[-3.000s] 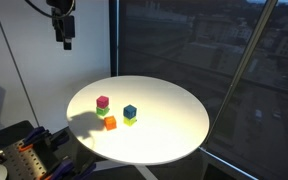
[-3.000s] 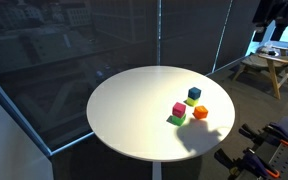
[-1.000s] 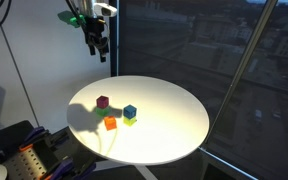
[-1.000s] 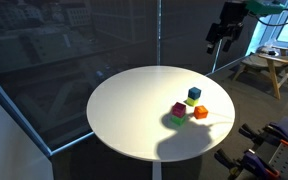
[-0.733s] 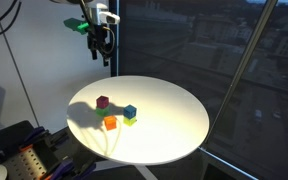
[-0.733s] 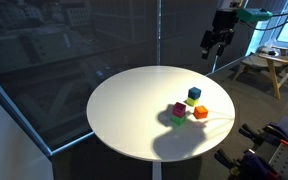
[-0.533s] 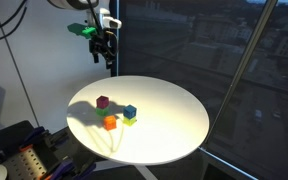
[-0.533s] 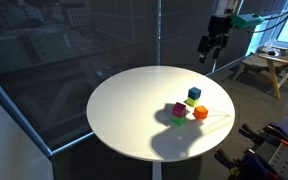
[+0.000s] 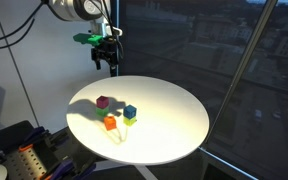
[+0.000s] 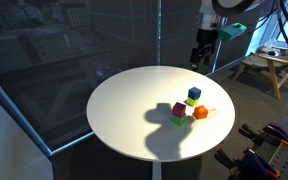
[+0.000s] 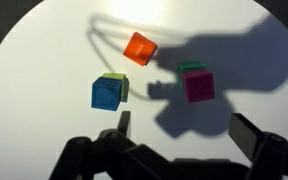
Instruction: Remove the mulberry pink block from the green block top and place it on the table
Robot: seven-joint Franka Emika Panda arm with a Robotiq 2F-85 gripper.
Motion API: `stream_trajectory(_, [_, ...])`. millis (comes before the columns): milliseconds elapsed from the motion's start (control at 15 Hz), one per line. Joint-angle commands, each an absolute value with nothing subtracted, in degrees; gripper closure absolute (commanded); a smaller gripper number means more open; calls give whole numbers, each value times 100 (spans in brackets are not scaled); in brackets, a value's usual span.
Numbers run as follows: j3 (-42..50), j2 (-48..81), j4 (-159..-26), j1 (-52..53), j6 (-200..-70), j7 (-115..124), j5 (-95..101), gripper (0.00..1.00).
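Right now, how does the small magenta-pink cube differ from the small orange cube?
The magenta-pink cube sits stacked on a bright green cube; the orange cube rests directly on the white round table. In the wrist view the pink cube lies in shadow, while the orange one is lit. The orange cube is turned at an angle to the pink one. Both are plain cubes of about the same size.
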State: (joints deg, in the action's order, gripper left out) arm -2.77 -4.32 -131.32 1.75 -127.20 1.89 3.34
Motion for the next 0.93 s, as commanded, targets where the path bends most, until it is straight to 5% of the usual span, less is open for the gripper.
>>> stream_trajectory(0, [-342, -100, -12811, 269, -12745, 133, 493, 0])
stream_trajectory(867, [-457, 671, -12403, 518, -12969, 611, 261, 0])
